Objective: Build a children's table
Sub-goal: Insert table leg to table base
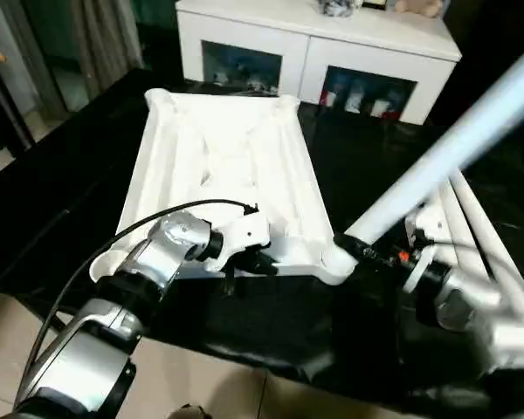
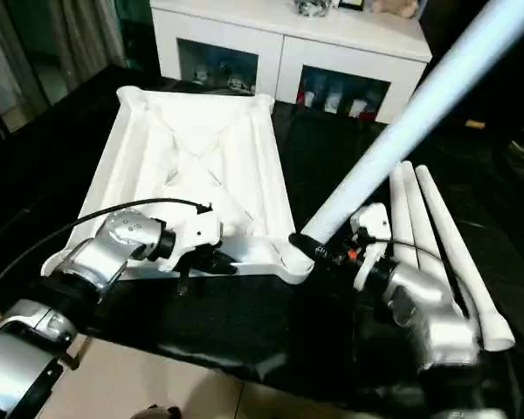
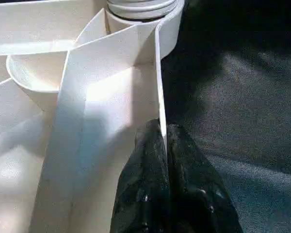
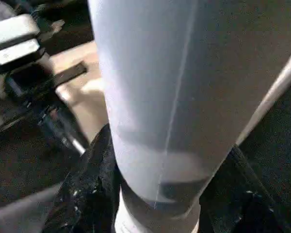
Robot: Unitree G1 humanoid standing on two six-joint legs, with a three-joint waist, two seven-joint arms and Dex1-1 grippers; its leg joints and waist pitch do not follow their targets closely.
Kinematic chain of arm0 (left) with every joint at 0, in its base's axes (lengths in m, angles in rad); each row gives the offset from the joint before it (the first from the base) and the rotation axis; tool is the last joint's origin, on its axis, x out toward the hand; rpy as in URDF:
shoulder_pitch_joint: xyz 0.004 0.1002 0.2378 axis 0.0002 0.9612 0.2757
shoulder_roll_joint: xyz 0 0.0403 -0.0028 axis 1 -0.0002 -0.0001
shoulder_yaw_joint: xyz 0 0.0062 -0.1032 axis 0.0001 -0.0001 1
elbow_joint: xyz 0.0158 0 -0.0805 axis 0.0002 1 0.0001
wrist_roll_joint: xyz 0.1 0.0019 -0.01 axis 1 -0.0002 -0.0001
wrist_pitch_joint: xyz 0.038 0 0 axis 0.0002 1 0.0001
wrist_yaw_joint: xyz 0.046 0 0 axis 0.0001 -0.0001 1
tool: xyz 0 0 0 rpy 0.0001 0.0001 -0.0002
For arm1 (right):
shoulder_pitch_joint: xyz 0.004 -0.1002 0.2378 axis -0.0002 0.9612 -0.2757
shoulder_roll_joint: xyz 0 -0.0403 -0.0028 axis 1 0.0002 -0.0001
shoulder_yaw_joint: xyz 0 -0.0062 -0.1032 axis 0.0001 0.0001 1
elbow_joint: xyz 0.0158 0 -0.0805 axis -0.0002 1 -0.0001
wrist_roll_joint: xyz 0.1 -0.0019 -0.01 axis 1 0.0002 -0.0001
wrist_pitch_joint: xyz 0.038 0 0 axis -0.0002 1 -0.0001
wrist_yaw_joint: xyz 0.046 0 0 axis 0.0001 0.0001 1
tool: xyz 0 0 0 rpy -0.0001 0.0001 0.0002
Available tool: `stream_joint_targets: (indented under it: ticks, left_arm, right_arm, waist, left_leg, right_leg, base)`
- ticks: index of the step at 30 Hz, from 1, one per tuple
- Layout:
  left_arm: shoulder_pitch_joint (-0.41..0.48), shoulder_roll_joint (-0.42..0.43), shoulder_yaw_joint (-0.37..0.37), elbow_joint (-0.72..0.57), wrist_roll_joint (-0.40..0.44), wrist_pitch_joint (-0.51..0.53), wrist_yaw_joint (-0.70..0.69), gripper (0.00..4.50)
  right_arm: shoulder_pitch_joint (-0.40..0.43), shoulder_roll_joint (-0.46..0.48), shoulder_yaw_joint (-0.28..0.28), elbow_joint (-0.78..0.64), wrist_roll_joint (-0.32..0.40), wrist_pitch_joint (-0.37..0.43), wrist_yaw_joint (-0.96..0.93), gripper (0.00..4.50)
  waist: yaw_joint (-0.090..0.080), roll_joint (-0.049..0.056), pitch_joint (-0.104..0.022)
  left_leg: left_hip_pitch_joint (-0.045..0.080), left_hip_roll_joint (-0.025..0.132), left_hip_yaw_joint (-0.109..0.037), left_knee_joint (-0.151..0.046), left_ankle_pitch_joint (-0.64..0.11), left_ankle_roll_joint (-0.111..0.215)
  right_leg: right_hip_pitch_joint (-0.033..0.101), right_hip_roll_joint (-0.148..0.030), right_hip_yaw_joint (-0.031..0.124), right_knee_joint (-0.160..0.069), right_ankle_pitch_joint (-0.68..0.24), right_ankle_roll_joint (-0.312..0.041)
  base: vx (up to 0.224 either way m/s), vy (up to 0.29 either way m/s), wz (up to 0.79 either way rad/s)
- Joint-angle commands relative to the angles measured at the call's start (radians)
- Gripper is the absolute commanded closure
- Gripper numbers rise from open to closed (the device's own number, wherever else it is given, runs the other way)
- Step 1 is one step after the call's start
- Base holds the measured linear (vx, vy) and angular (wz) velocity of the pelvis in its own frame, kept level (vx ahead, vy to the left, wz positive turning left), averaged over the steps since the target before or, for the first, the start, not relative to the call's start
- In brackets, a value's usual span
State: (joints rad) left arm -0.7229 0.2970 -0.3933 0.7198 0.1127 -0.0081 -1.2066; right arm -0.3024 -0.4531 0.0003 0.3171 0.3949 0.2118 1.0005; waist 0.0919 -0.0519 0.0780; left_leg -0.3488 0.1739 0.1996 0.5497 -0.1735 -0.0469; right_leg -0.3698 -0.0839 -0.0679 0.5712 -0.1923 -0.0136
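1. Silver forearms sit closest to the head camera; the left forearm (image 1: 79,358) reaches in from the lower left with a black cable looping over it.
2. Left pincer (image 1: 244,260) sits at the near edge of the white ribbed panel (image 1: 223,166) of the children's table. The panel lies underside up on the black tabletop (image 1: 52,201), with its diagonal braces visible.
3. The left wrist view adds what the head views do not resolve: the two black fingers (image 3: 150,160) are pressed together on the panel's thin upright rim wall, one on each side. A round corner socket (image 3: 140,7) lies further along the same wall.
4. Right pincer (image 2: 310,247) is at the panel's near right corner. It holds the held leg (image 1: 445,148), a long white tube that slants up and away to the right, with its lower end at that corner socket (image 1: 336,264).
5. The right wrist view confirms the grip, with a black finger on either side of the tube. Whether the leg is fully seated cannot be told.
6. Three spare legs (image 2: 437,244) lie side by side on the black tabletop, right of the panel.
7. A white glass-door cabinet (image 1: 314,44) stands behind the tabletop.
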Motion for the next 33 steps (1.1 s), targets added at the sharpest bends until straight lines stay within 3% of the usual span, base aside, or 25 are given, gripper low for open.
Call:
stream_joint_targets:
  ticks: [1,3,4,8,10,13,16,18,19,20,23,26,27,28,30,31,33]
  left_arm:
    - [0.012,-0.013,-0.010,-0.037,-0.008,0.000,0.001,4.50]
    - [0.016,-0.015,-0.013,-0.048,-0.009,0.004,-0.004,4.50]
    - [0.016,-0.017,-0.019,-0.053,-0.004,0.001,-0.004,4.50]
    - [0.011,-0.035,-0.035,-0.065,0.004,0.005,-0.010,4.50]
    - [0.012,-0.042,-0.040,-0.071,0.009,0.008,-0.008,4.50]
    - [0.007,-0.043,-0.041,-0.078,0.010,0.013,-0.012,4.50]
    - [0.002,-0.036,-0.040,-0.066,0.010,0.004,-0.017,4.50]
    - [0.019,-0.017,-0.044,-0.090,0.013,0.009,-0.020,4.50]
    - [0.026,-0.014,-0.038,-0.101,0.007,0.016,-0.025,4.50]
    - [0.029,-0.013,-0.034,-0.105,0.003,0.021,-0.028,4.50]
    - [0.040,-0.010,-0.032,-0.111,0.007,0.028,-0.014,4.50]
    - [0.044,-0.014,-0.029,-0.124,0.002,0.040,-0.011,4.50]
    - [0.042,-0.015,-0.027,-0.126,-0.001,0.043,-0.012,4.50]
    - [0.042,-0.016,-0.026,-0.127,-0.002,0.044,-0.012,4.50]
    - [0.035,-0.014,-0.025,-0.124,-0.006,0.045,-0.013,4.50]
    - [0.034,-0.014,-0.025,-0.122,-0.006,0.045,-0.014,4.50]
    - [0.029,-0.011,-0.026,-0.108,-0.001,0.034,-0.009,4.50]
  right_arm:
    - [0.021,-0.010,0.076,0.056,-0.060,0.062,0.037,2.66]
    - [0.002,-0.022,0.083,0.067,-0.070,0.063,0.053,2.66]
    - [-0.011,-0.033,0.090,0.067,-0.070,0.071,0.072,2.66]
    - [-0.027,-0.083,0.128,0.041,-0.072,0.105,0.159,2.66]
    - [-0.021,-0.097,0.136,0.030,-0.073,0.104,0.176,2.66]
    - [-0.016,-0.106,0.144,0.026,-0.082,0.094,0.193,2.66]
    - [-0.013,-0.102,0.147,0.039,-0.087,0.084,0.201,2.66]
    - [0.009,-0.095,0.142,0.032,-0.082,0.085,0.192,2.66]
    - [0.009,-0.084,0.132,0.043,-0.077,0.087,0.178,2.66]
    - [0.005,-0.072,0.121,0.060,-0.075,0.081,0.162,2.66]
    - [-0.013,-0.020,0.042,0.138,-0.050,0.057,0.074,2.66]
    - [-0.006,0.001,-0.012,0.159,-0.019,0.061,0.043,2.66]
    - [0.008,0.012,-0.033,0.157,-0.002,0.063,0.028,2.66]
    - [0.014,0.016,-0.040,0.155,0.003,0.063,0.024,2.66]
    - [0.063,0.048,-0.079,0.143,0.028,0.047,-0.011,2.66]
    - [0.069,0.051,-0.082,0.142,0.028,0.042,-0.016,2.66]
    - [0.112,0.077,-0.085,0.121,0.028,0.012,-0.036,2.66]
  waist:
    - [0.000,-0.014,-0.051]
    - [0.001,-0.013,-0.059]
    - [0.000,-0.013,-0.065]
    - [0.002,-0.008,-0.068]
    - [0.009,-0.012,-0.071]
    - [0.017,-0.008,-0.077]
    - [0.020,-0.010,-0.078]
    - [0.022,-0.018,-0.078]
    - [0.021,-0.023,-0.078]
    - [0.020,-0.018,-0.077]
    - [0.013,-0.025,-0.077]
    - [0.011,-0.025,-0.076]
    - [0.010,-0.020,-0.077]
    - [0.009,-0.023,-0.076]
    - [0.013,-0.008,-0.078]
    - [0.012,-0.013,-0.080]
    - [0.013,-0.012,-0.081]
  left_leg:
    - [0.017,0.074,-0.028,-0.064,-0.295,0.034]
    - [0.017,0.077,-0.032,-0.061,-0.297,0.028]
    - [0.016,0.078,-0.030,-0.061,-0.261,0.031]
    - [0.017,0.077,-0.027,-0.058,-0.252,0.033]
    - [0.020,0.077,-0.023,-0.054,-0.244,0.039]
    - [0.012,0.076,-0.023,-0.049,-0.174,0.061]
    - [0.011,0.075,-0.023,-0.048,-0.179,0.067]
    - [0.010,0.075,-0.024,-0.047,-0.186,0.066]
    - [0.009,0.076,-0.023,-0.048,-0.187,0.066]
    - [0.009,0.076,-0.025,-0.049,-0.190,0.063]
    - [0.014,0.076,-0.026,-0.052,-0.243,0.032]
    - [0.015,0.077,-0.030,-0.056,-0.290,0.009]
    - [0.015,0.076,-0.031,-0.057,-0.296,0.005]
    - [0.014,0.076,-0.030,-0.057,-0.299,0.005]
    - [0.016,0.075,-0.032,-0.058,-0.314,-0.001]
    - [0.015,0.075,-0.031,-0.058,-0.308,0.000]
    - [0.013,0.074,-0.030,-0.058,-0.291,0.005]
  right_leg:
    - [0.005,-0.097,0.058,-0.086,-0.413,-0.190]
    - [0.007,-0.100,0.057,-0.080,-0.429,-0.180]
    - [0.010,-0.092,0.055,-0.070,-0.343,-0.192]
    - [0.015,-0.086,0.053,-0.062,-0.267,-0.213]
    - [0.015,-0.089,0.054,-0.059,-0.240,-0.222]
    - [0.025,-0.086,0.051,-0.043,-0.119,-0.244]
    - [0.028,-0.087,0.049,-0.041,-0.109,-0.255]
    - [0.030,-0.090,0.049,-0.042,-0.143,-0.248]
    - [0.030,-0.090,0.049,-0.044,-0.155,-0.243]
    - [0.027,-0.091,0.050,-0.044,-0.170,-0.239]
    - [0.021,-0.089,0.049,-0.051,-0.225,-0.229]
    - [0.020,-0.089,0.049,-0.054,-0.267,-0.215]
    - [0.020,-0.089,0.049,-0.055,-0.269,-0.209]
    - [0.020,-0.089,0.050,-0.057,-0.271,-0.206]
    - [0.018,-0.091,0.052,-0.057,-0.264,-0.205]
    - [0.021,-0.091,0.051,-0.058,-0.251,-0.205]
    - [0.021,-0.088,0.050,-0.052,-0.207,-0.209]
  base:
    - [0.000,0.000,0.00]
    - [0.000,0.000,0.00]
    - [0.000,0.000,0.00]
    - [0.000,0.000,0.00]
    - [0.000,0.000,0.00]
    - [0.000,0.000,0.00]
    - [0.000,0.000,0.00]
    - [0.000,0.000,0.00]
    - [0.000,0.000,0.00]
    - [0.000,0.000,0.00]
    - [0.000,0.000,0.00]
    - [0.000,0.000,0.00]
    - [0.000,0.000,0.00]
    - [0.000,0.000,0.00]
    - [0.000,0.000,0.00]
    - [0.000,0.000,0.00]
    - [0.000,0.000,0.00]
